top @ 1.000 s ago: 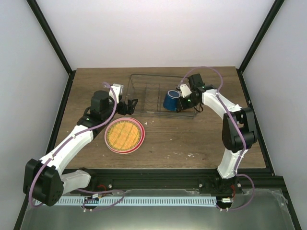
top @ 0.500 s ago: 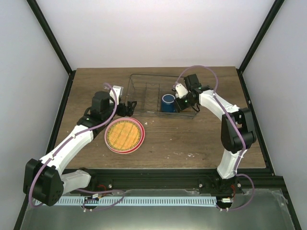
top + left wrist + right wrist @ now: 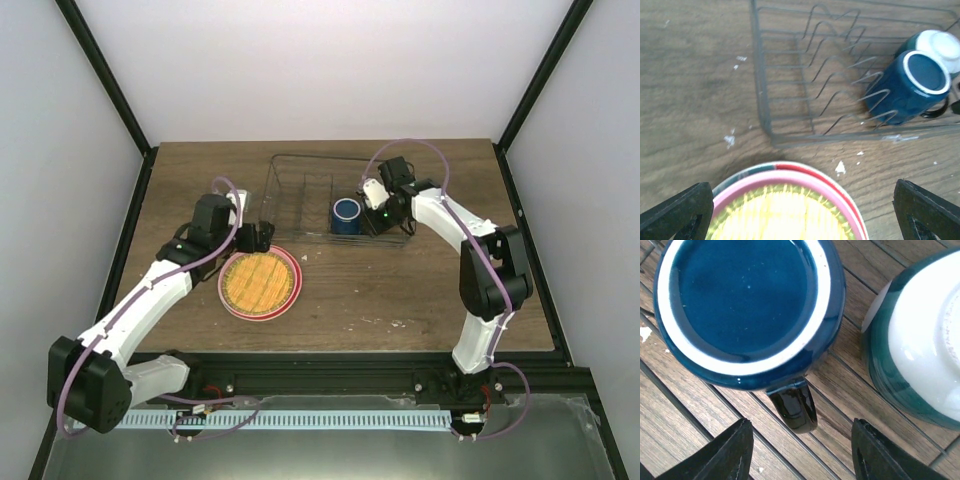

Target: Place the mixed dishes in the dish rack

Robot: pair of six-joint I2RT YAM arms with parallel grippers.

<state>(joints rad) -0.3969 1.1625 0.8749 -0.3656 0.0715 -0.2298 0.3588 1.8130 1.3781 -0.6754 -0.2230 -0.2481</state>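
The dark wire dish rack [image 3: 300,160] stands at the back middle of the table. Inside it the dark blue mug [image 3: 347,215] [image 3: 745,295] sits base up, next to the teal-and-cream bowl [image 3: 925,340] [image 3: 940,45], also base up. My right gripper [image 3: 373,205] [image 3: 802,450] is open; its fingers stand either side of the mug's handle [image 3: 795,402] without touching it. In front of the rack lies the woven orange-yellow plate [image 3: 260,280] [image 3: 785,215], stacked on the pink plate [image 3: 790,176]. My left gripper [image 3: 256,238] [image 3: 802,210] hangs open over the stack's far edge.
Under the pink plate shows another rim [image 3: 805,169], part teal and part red. Upright wire dividers [image 3: 840,90] fill the rack's left half. White crumbs [image 3: 840,167] lie on the wooden table [image 3: 420,290] between rack and plates.
My right gripper has opened and let go of the mug, which went from tilted to base up in the rack. My left gripper has edged closer over the plates.
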